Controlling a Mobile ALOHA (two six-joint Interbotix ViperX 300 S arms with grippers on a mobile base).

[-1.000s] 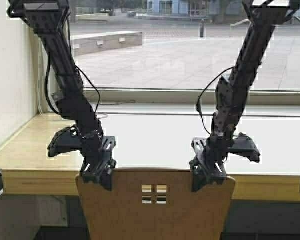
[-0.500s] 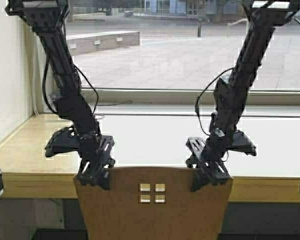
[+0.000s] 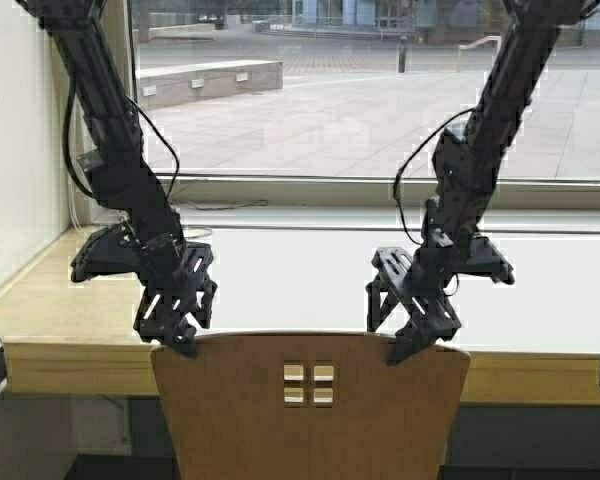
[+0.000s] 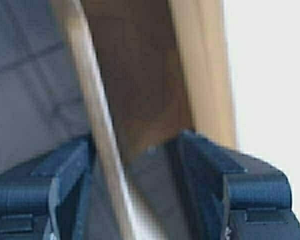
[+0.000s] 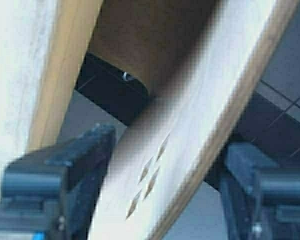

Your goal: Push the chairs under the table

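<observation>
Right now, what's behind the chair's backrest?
Behind the chair runs the table, its wooden edge and pale top showing either side and above. The chair's legs are hidden, its seat only partly. The left gripper and right gripper straddle its top edge.

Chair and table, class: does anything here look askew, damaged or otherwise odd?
Nothing stands out. The light tan plywood chair with four square cutouts stands upright and square to the pale, wood-edged table. The left gripper and right gripper straddle its backrest's top edge, fingers open.
</observation>
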